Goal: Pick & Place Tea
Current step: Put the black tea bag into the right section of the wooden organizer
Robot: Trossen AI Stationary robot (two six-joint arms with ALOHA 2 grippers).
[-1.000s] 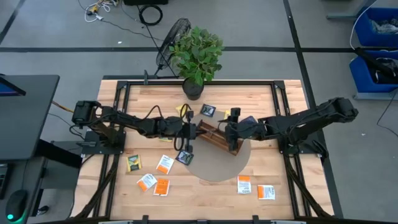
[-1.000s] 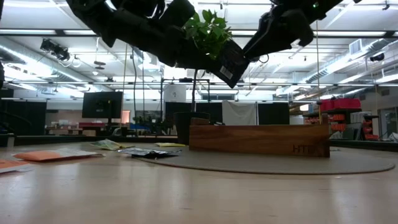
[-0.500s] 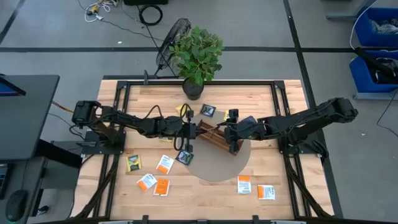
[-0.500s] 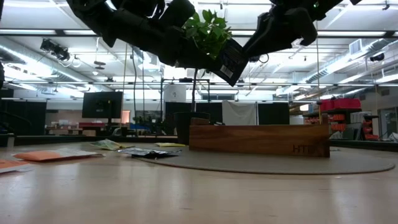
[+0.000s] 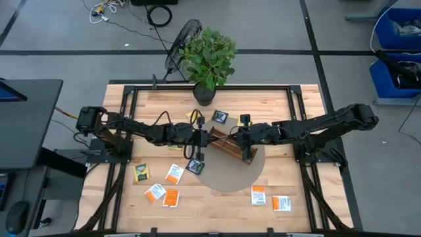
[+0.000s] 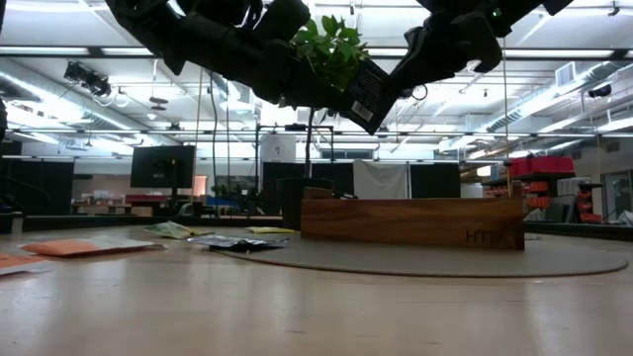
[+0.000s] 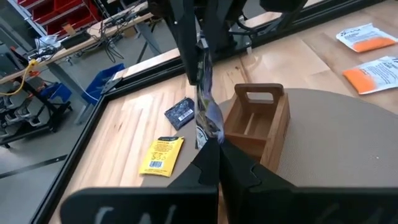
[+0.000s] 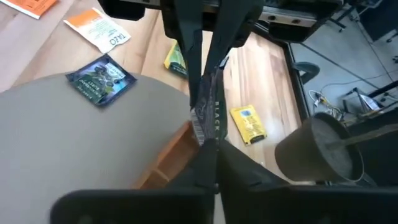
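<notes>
A dark tea packet (image 6: pixel 368 96) hangs in the air over the long wooden box (image 5: pixel 230 146), held between both grippers. My left gripper (image 7: pixel 217 146) reaches in from the table's left and is shut on one end of it. My right gripper (image 8: pixel 211 146) reaches in from the right and is shut on the opposite end. The box stands on a round grey mat (image 5: pixel 227 181). More tea packets lie flat on the table: a yellow one (image 7: pixel 160 154), a dark blue one (image 7: pixel 181 113) and another dark blue one (image 8: pixel 101 79) on the mat. My left gripper pinches the packet's near end (image 7: pixel 207 132) between its two fingers, coming almost level from the table's left. The packet stands on edge, lifted clear above the box. My right gripper pinches the packet's opposite end (image 8: pixel 209 132) between its two fingers, slanting down from the table's right. The packet spans the gap between the two grippers, clear of box and mat.
A potted plant (image 5: pixel 208 59) stands at the table's far edge. Orange-and-white packets (image 5: pixel 258 195) (image 5: pixel 281 203) lie near the front right, several more (image 5: pixel 164 194) at the front left. Black frame rails (image 5: pixel 299 112) run along the table's sides.
My right gripper has shut on the packet's free end, which my left gripper was holding up; its wrist has swung slightly toward the left gripper. The packet has stayed above the box.
</notes>
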